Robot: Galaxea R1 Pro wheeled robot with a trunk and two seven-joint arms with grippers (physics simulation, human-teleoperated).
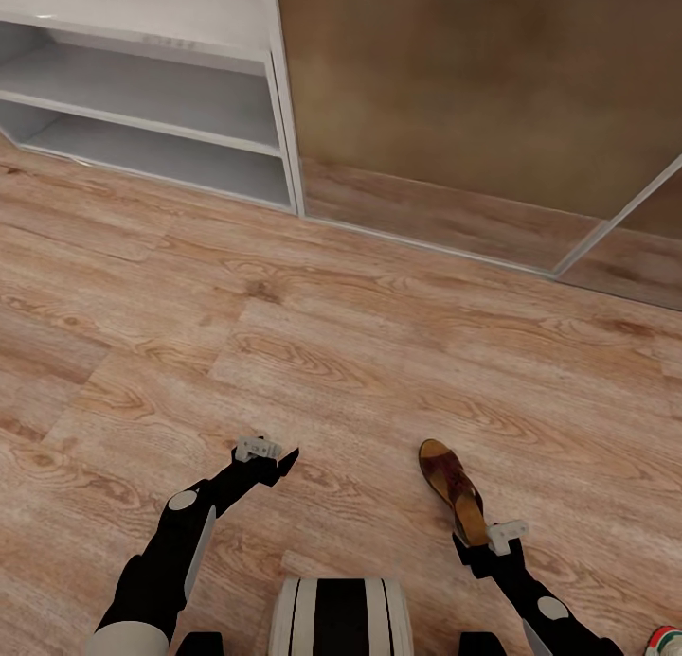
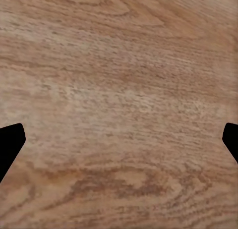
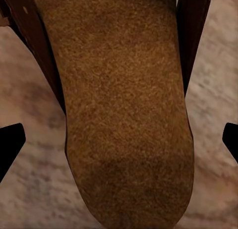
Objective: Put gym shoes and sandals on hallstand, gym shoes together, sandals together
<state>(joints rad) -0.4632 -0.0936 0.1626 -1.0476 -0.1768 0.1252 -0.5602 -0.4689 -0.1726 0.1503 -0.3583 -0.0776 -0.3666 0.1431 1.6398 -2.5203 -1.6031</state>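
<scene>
One brown sandal (image 1: 453,488) lies on the corridor floor (image 1: 332,353), toe pointing away from me. My right gripper (image 1: 474,547) hovers over its heel end. In the right wrist view the tan insole of the sandal (image 3: 124,115) spreads between the open fingertips (image 3: 10,144) of my right gripper (image 3: 119,144), with no contact visible. My left gripper (image 1: 282,464) hangs open over bare floor (image 2: 119,90), and its fingertips (image 2: 10,144) show far apart at the picture's edges. A sliver of a gym shoe (image 1: 665,641) peeks in at the lower right corner. The hallstand (image 1: 284,116) stands at the upper left, its two low shelves empty.
A brown wall panel (image 1: 474,88) with a grey floor rail (image 1: 426,244) runs to the right of the hallstand. My own base (image 1: 341,618) shows at the bottom middle. Open plank flooring lies between me and the rack.
</scene>
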